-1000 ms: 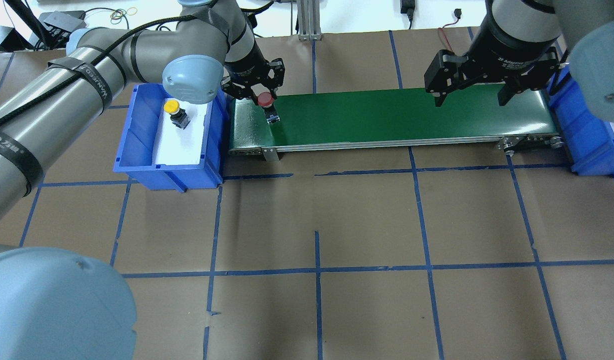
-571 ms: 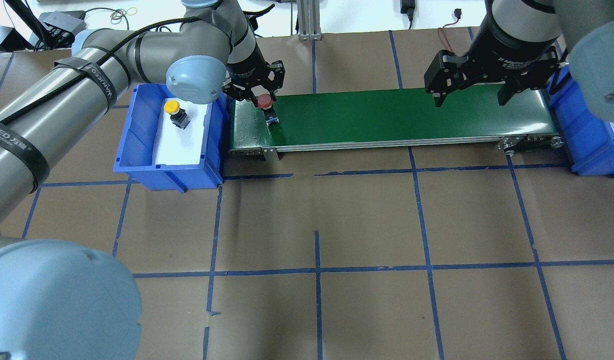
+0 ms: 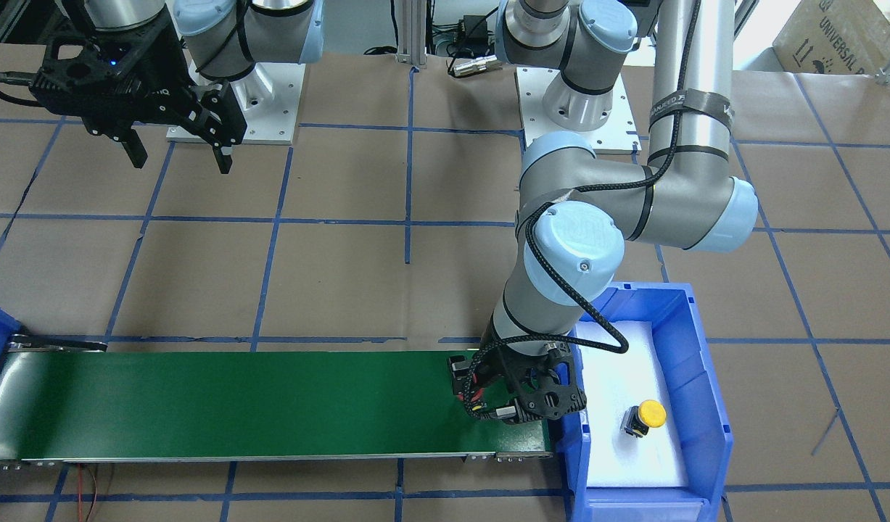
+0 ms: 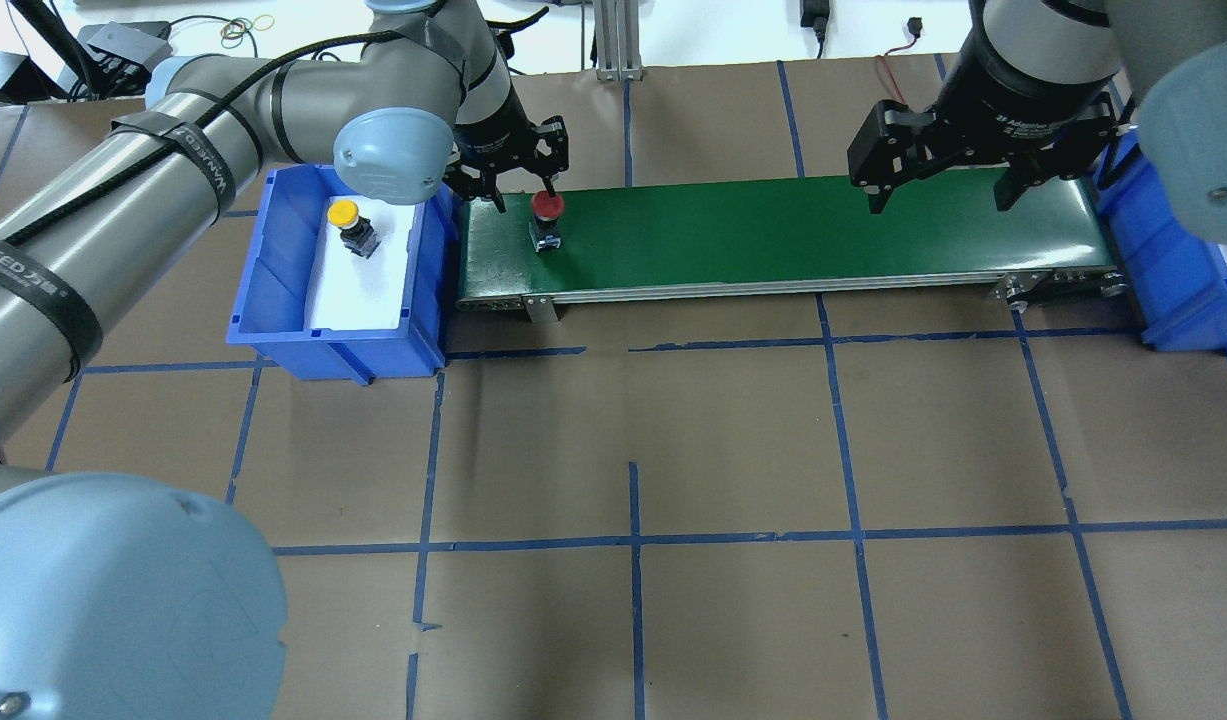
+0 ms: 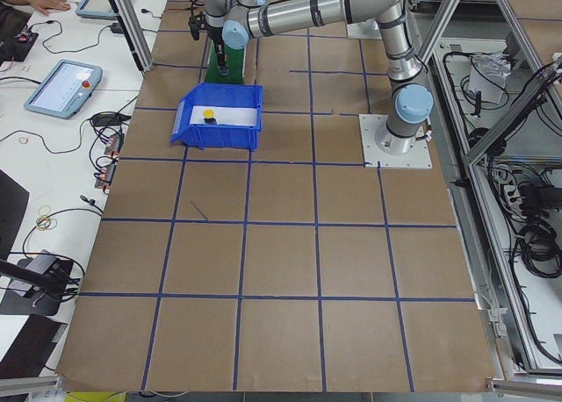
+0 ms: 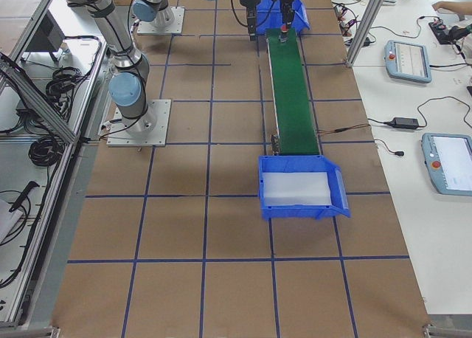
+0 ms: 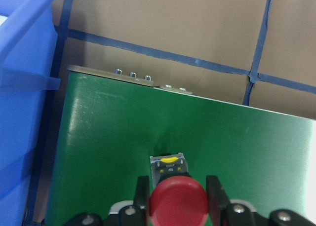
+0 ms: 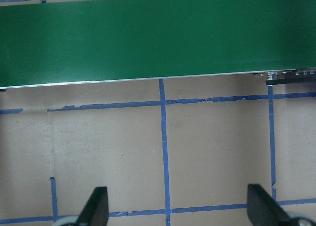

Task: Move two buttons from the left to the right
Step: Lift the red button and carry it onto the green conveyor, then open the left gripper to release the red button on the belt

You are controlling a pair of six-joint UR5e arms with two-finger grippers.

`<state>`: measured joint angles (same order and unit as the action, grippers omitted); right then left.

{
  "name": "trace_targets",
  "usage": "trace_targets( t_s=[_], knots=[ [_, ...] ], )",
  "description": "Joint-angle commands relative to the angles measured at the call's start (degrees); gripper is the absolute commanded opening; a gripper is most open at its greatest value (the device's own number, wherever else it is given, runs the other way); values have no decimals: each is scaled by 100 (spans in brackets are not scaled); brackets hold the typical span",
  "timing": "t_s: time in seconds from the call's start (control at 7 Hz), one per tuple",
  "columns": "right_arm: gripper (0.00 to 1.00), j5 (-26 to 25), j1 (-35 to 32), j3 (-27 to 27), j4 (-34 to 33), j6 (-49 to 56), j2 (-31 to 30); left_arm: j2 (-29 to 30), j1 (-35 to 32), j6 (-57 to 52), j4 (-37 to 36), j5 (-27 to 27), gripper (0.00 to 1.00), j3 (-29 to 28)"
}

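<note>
**A:** Red button [image 4: 546,205], where is it?

**B:** Big stuff first. The table [image 4: 733,450] is covered in brown paper with a blue tape grid. A green conveyor belt [image 4: 793,235] runs along the far side. The left bin [image 4: 273,300] is blue and sits just beside the belt's left end. The right bin [image 4: 1178,270], also blue, is at the other end.

**A:** Grippers?

**B:** The left gripper [image 4: 525,198] hangs over the belt's left end with its fingers spread, pinching nothing. The right gripper [image 4: 941,190] hovers above the bare table beside the belt, jaws wide apart and empty.

**A:** So the red one's loose?

**B:** It stands upright on the belt near the left end, cap up, between the left gripper's fingers. From overhead it sits close to one finger with a clear gap to the other. In the left wrist view the cap fills most of the opening, and I can't tell if it touches a finger.

**A:** What about the yellow button [image 4: 344,213]?

**B:** It's in the left bin on the white liner [image 4: 363,285], toward the far end. It's upright.
</note>
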<state>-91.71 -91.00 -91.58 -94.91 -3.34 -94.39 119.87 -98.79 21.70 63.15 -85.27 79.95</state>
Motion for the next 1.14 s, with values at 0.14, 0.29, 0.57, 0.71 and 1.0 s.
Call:
trace_targets(
  t_s=[0.14, 0.29, 0.57, 0.71, 1.0],
  knots=[
    [100, -40, 21, 0, 7, 0, 0, -68, 0, -69, 30, -69, 99, -23],
    [100, -23, 13, 0, 7, 0, 0, -182, 26, -243, 152, -138, 99, -111],
    [100, -5, 12, 0, -1, 0, 0, -262, 445, -1206, 390, -499, 100, -427],
    [100, 4, 4, 0, 7, 0, 0, -366, 944, -1743, 408, -438, 100, -367],
    [100, -5, 12, 0, -1, 9, 0, -403, 1335, -2300, 478, -438, 100, -323]
  ],
)
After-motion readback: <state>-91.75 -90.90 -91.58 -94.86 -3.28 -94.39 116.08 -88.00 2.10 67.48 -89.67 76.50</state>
